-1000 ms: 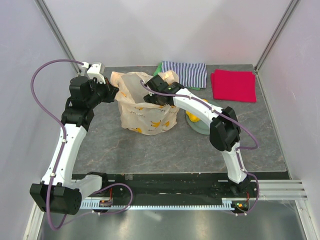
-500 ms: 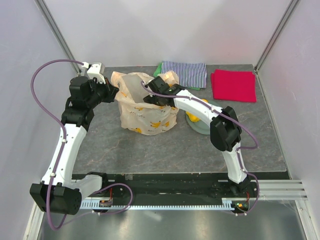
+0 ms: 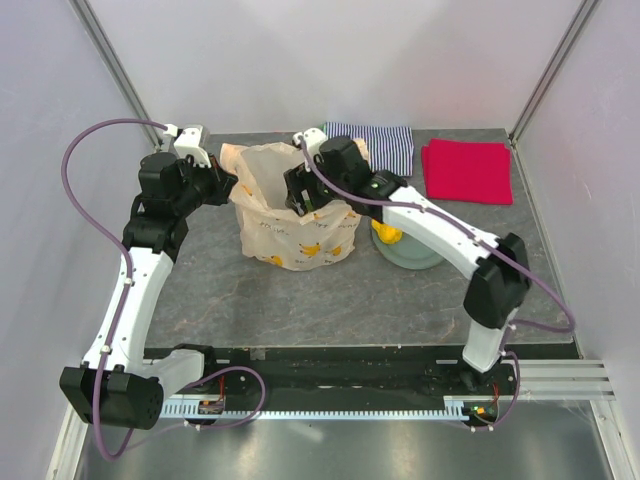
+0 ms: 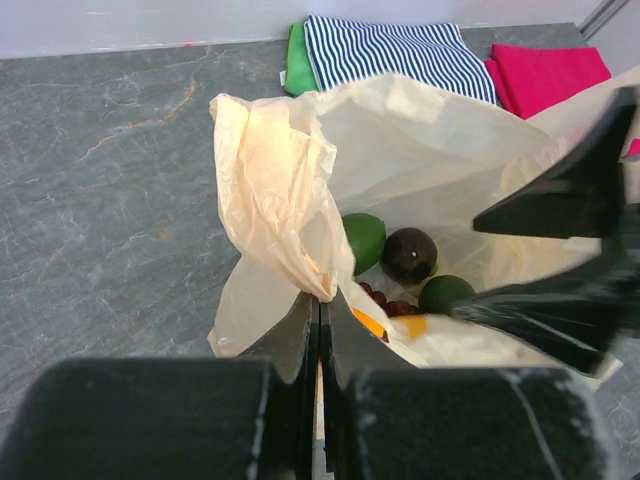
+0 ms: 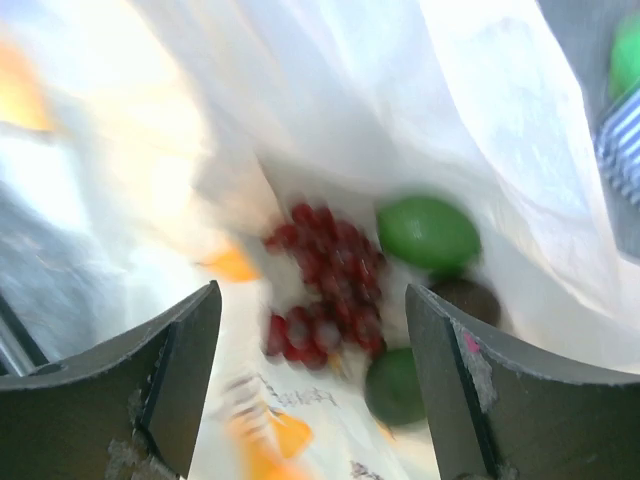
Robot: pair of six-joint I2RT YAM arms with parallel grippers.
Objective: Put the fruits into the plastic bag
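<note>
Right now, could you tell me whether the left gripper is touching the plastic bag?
Touching. The left wrist view shows the left gripper with its jaws shut on a gathered fold of the plastic bag.

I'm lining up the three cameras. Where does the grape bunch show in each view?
Top external: not visible, hidden inside the plastic bag.
Left wrist: grape bunch low in the bag, right of centre, just below the green lime.
Right wrist: grape bunch mid-picture, left of the green lime.
Shared landmark: the plastic bag in all three; the green lime in both wrist views.
</note>
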